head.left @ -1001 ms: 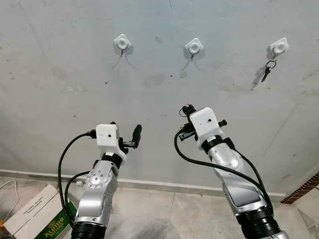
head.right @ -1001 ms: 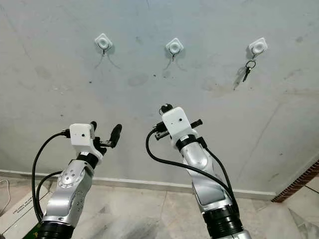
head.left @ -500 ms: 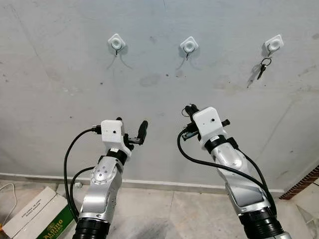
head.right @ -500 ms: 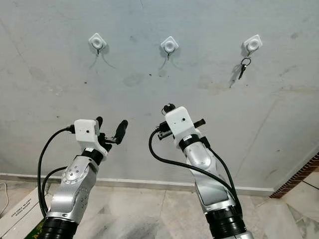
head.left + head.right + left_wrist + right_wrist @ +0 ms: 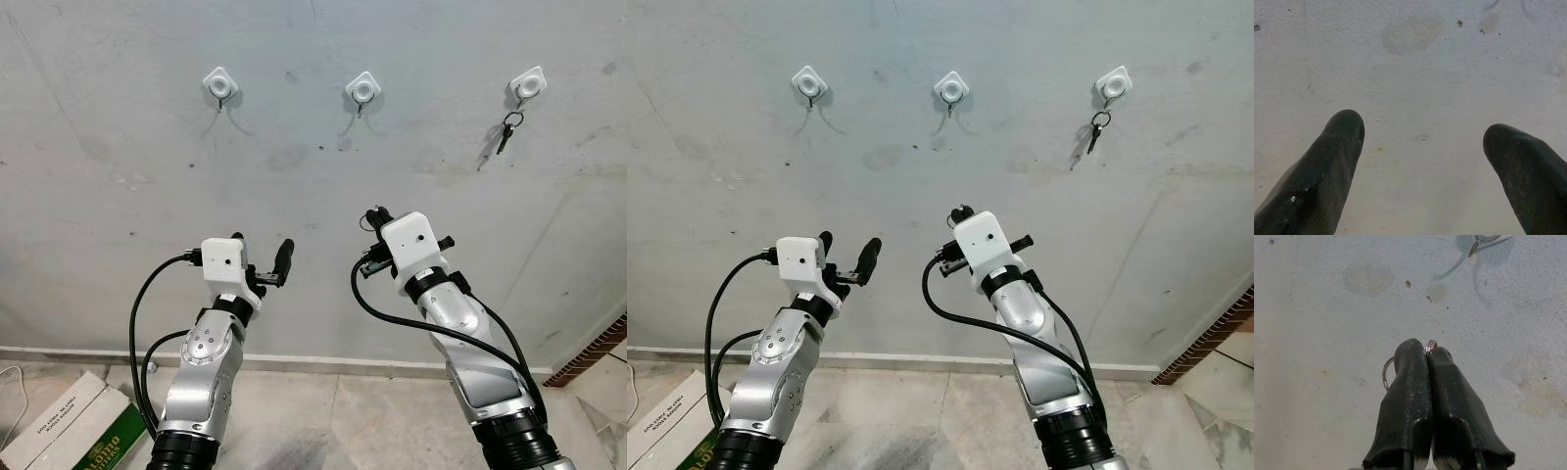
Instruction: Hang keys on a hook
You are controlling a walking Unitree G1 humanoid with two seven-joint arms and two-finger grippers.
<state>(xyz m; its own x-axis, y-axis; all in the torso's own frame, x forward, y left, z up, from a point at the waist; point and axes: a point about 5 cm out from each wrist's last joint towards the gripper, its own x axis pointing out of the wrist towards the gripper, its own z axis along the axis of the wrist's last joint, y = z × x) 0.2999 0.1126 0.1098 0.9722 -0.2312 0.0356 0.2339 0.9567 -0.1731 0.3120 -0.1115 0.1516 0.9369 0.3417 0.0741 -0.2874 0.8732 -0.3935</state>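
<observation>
Three white hooks sit in a row high on the grey wall: the left hook (image 5: 219, 84), the middle hook (image 5: 363, 90) and the right hook (image 5: 529, 84). A set of keys (image 5: 506, 132) hangs from the right hook. My right gripper (image 5: 372, 217) is raised toward the wall, well below the middle hook. It is shut on a metal key ring (image 5: 1385, 373), which sticks out beside the fingertips. The middle hook (image 5: 1479, 241) lies ahead of it in the right wrist view. My left gripper (image 5: 261, 250) is raised beside it, open, with nothing between its fingers (image 5: 1342, 132).
A cardboard box (image 5: 69, 426) lies on the tiled floor at the lower left. A pale skirting strip (image 5: 323, 362) runs along the foot of the wall. Red brickwork (image 5: 600, 351) shows at the lower right edge.
The camera has shifted, so the hooks sit a little further left and higher in the picture. Both arms keep their raised pose, and the right gripper stays shut on the ring.
</observation>
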